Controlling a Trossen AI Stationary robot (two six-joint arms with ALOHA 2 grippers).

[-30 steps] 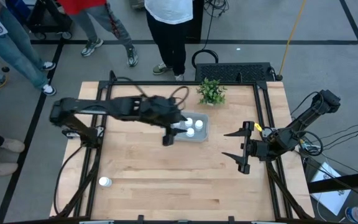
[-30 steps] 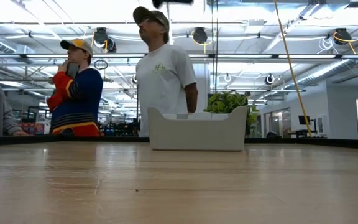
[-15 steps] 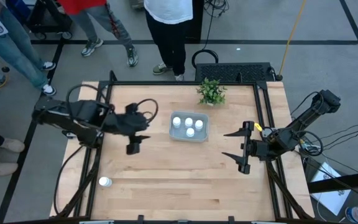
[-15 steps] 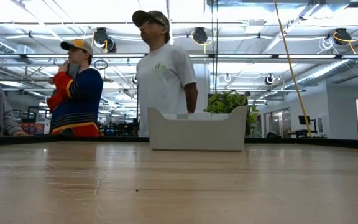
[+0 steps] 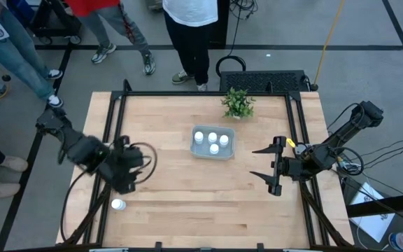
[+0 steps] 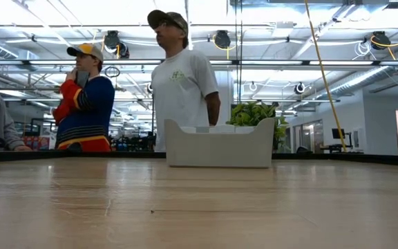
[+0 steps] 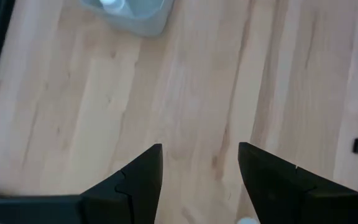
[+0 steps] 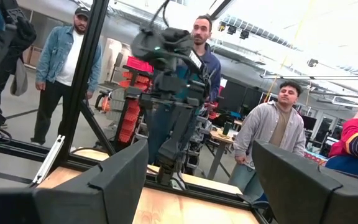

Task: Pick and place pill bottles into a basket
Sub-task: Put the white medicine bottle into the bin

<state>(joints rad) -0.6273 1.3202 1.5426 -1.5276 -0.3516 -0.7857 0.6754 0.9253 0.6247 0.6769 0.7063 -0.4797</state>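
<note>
The pale grey-blue basket [image 5: 213,143] stands at the table's middle, toward the far side, with several white pill bottles [image 5: 214,148] in it. It also shows in the low view [image 6: 220,143] and at the edge of the left wrist view [image 7: 132,14]. One more white bottle [image 5: 118,204] rests on the table near the front left corner. My left gripper [image 5: 127,180] hovers open above the wood between the basket and that bottle; its fingers stand apart in its wrist view [image 7: 199,171]. My right gripper [image 5: 256,162] is wide open and empty at the table's right side, and also shows in its wrist view [image 8: 197,180].
A small green potted plant [image 5: 238,103] stands at the far edge behind the basket. Several people stand beyond the table's far side [image 6: 182,83]. Black frame rails [image 5: 107,175] run along the table's left and right sides.
My left gripper has swung from above the basket's left end toward the table's left and near edges, toward the loose bottle. It has stayed empty. A bottle in the basket's left part, covered by the gripper before, now shows.
</note>
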